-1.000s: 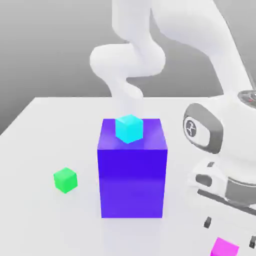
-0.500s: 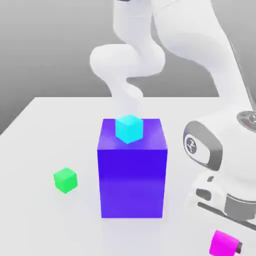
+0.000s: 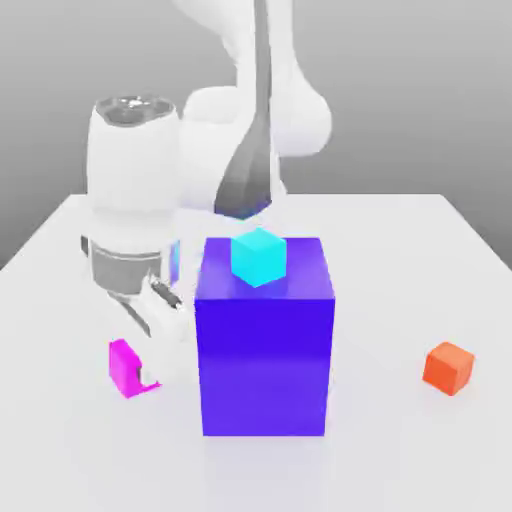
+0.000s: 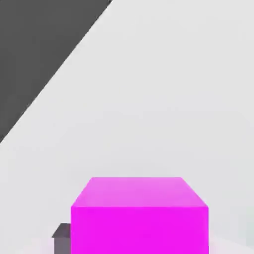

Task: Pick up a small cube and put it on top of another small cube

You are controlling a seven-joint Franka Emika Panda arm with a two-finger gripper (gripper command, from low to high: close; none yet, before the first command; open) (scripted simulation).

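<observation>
I'm looking at a plain white table (image 3: 60, 260) under a flat grey backdrop, no walls or fixtures to speak of. In the hand view the table's edge runs diagonally against dark grey beyond it.

The gripper (image 3: 135, 375) is down on the exterior view's left side of the table, clenched on the magenta cube (image 3: 123, 367), which sits between the fingers just above the surface, near the front left of the big blue block (image 3: 264, 340). In the hand view the magenta cube (image 4: 139, 216) sits close under the camera with 1 dark fingertip (image 4: 61, 238) touching its side.

The blue block stands near the table's middle, with 1 cyan cube (image 3: 258, 257) resting on its top face near the centre. An orange cube (image 3: 447, 367) lies on the table toward the exterior view's right edge, well apart from the block.

I cannot see the green cube from here.
</observation>
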